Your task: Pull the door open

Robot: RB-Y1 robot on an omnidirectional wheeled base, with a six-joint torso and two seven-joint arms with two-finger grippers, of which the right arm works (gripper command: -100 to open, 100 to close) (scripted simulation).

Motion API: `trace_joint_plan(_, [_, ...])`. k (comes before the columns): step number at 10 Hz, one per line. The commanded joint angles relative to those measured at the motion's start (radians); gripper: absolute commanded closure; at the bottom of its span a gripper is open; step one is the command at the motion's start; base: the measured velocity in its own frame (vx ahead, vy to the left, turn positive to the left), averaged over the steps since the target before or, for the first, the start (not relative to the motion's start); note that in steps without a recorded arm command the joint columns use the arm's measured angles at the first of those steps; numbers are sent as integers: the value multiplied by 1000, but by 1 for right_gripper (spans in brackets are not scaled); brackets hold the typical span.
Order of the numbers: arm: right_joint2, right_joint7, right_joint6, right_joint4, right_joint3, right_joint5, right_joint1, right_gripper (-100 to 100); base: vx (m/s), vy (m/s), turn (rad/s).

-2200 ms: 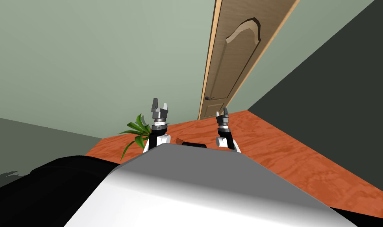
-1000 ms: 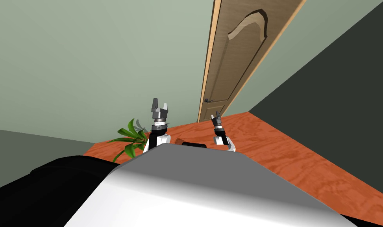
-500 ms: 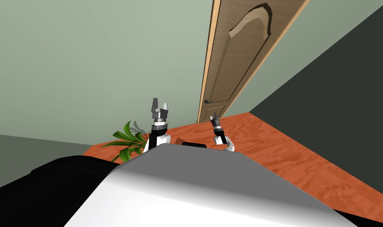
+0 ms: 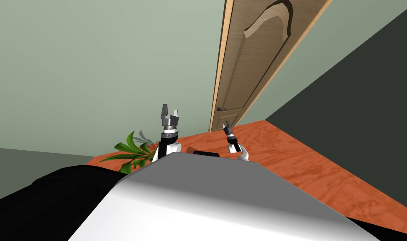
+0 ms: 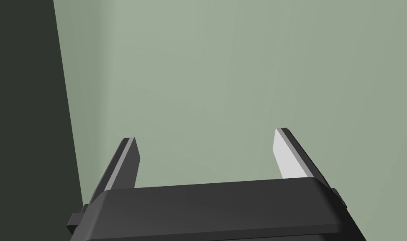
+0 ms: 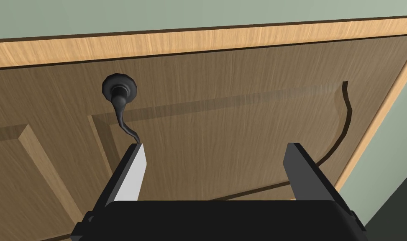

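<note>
Fingers of the left gripper (image 5: 206,136) stand apart and idle, above a green leafy plant (image 4: 131,150). The right gripper (image 6: 216,146) is spread too and holds nothing, one tip close to the free end of the dark curved lever handle (image 6: 121,104). That handle sits by the latch edge of the brown panelled wooden door (image 6: 240,125), flush in its pale frame (image 6: 198,42). By my reading, nothing is done yet: grasping, turning and pulling all remain.

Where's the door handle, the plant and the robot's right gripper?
door handle (image 6: 119,89): right wrist view, on its dark round base.
plant (image 4: 131,151): head view, on its green leaves.
right gripper (image 6: 215,147): right wrist view, midway between its open fingers.
</note>
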Motion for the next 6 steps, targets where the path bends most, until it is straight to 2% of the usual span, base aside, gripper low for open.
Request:
trace_joint_plan(1, [-10,-8,-16,46,7,3,-19,-100,99,-22,-2])
trace_joint_plan(6, [-40,-34,-60,193,25,12,-83,-100,103,-11,-3])
